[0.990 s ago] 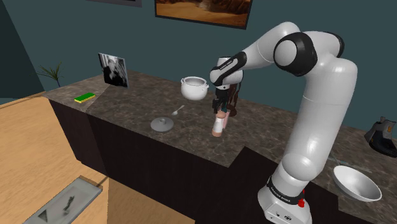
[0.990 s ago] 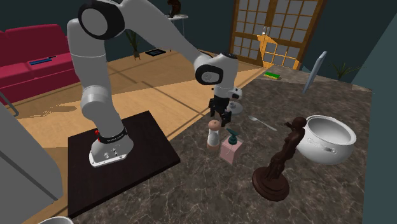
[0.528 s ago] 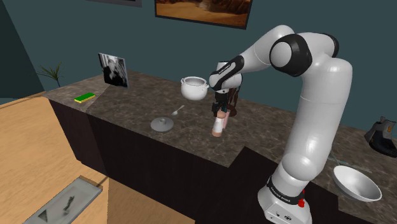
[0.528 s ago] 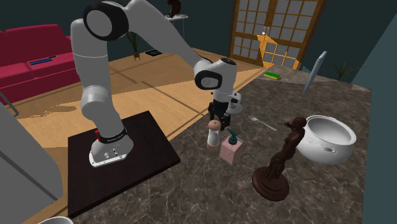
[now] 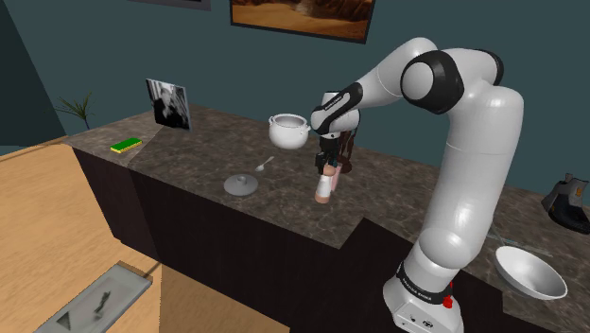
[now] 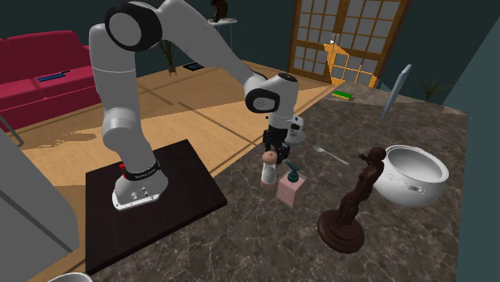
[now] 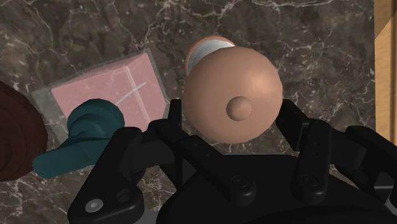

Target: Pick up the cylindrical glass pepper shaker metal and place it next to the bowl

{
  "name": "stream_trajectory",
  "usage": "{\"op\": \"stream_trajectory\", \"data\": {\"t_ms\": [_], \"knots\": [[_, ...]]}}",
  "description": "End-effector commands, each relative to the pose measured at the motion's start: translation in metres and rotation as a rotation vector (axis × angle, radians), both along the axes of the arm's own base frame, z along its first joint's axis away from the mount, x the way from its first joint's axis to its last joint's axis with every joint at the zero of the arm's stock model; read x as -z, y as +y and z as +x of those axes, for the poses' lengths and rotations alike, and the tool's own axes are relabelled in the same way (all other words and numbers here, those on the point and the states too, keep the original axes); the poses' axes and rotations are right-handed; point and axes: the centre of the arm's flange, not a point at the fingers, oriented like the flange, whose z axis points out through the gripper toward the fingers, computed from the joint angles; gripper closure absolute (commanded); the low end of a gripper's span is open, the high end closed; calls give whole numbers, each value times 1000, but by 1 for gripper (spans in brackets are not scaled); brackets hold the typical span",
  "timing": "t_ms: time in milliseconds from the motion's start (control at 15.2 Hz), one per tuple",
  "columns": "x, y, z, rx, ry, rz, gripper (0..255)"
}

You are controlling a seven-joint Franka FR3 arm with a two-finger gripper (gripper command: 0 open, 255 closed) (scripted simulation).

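Wrist view: pepper shaker [image 7: 232, 95], rounded tan knobbed cap.

The shoulder view looks from beside and behind the stand [image 5: 423, 303], down along the counter [image 5: 189, 147] toward a teal wall [image 5: 113, 47], at middle range. The second exterior view sits across the counter, facing back at the arm [image 6: 116, 92] and a sofa [image 6: 40, 56]. Both take in the shaker [image 5: 324, 187], pot [image 5: 287, 130] and lid [image 5: 242, 185]. The wrist view looks straight down, very near, on the shaker's cap just ahead of the open fingers [image 7: 304, 137], with a pink bottle [image 7: 114, 86] just beside one finger.
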Motion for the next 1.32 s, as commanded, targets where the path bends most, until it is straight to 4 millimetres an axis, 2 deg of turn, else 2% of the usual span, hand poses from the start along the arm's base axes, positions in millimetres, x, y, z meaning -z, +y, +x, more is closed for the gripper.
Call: {"op": "stream_trajectory", "data": {"t_ms": [0, 330, 1254], "knots": [[0, 0, 0, 0, 1, 0, 255], [0, 0, 0, 0, 1, 0, 255], [-74, 0, 0, 0, 1, 0, 255]]}}
